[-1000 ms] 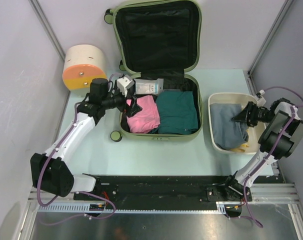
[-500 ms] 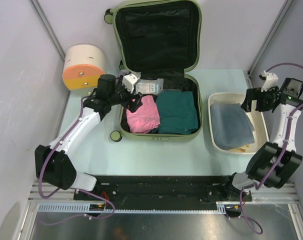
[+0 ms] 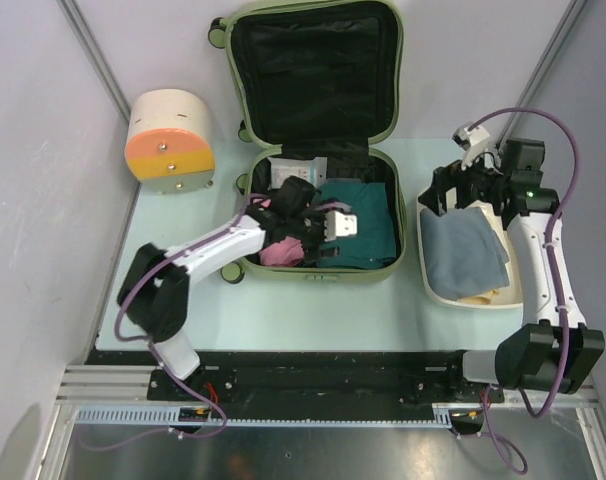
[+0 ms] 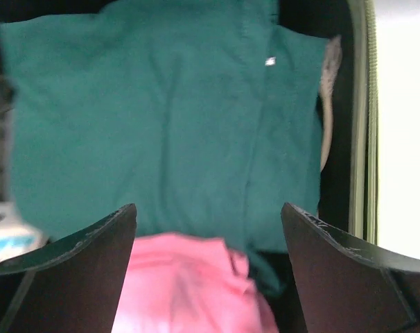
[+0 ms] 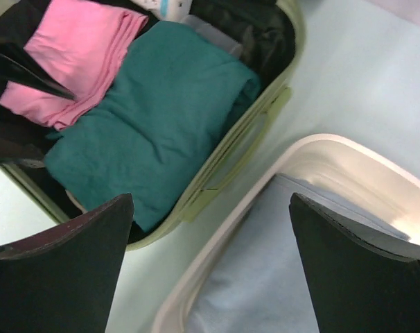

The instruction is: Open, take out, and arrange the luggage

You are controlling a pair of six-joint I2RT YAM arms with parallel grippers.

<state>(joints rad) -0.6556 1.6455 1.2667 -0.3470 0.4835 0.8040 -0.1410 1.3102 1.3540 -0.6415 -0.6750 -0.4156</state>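
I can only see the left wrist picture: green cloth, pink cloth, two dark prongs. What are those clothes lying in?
Observer: In the lower half of an open olive-green suitcase; its black-lined lid is flipped back.
Operator: Is anything beside it?
Observer: Yes, to its right stands a white basin with a grey-blue cloth in it.
Operator: And the other arm?
Observer: The right gripper hangs open above the gap between suitcase and basin, holding nothing.

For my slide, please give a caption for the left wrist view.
Open fingers hover above a teal garment and a pink garment inside the luggage.
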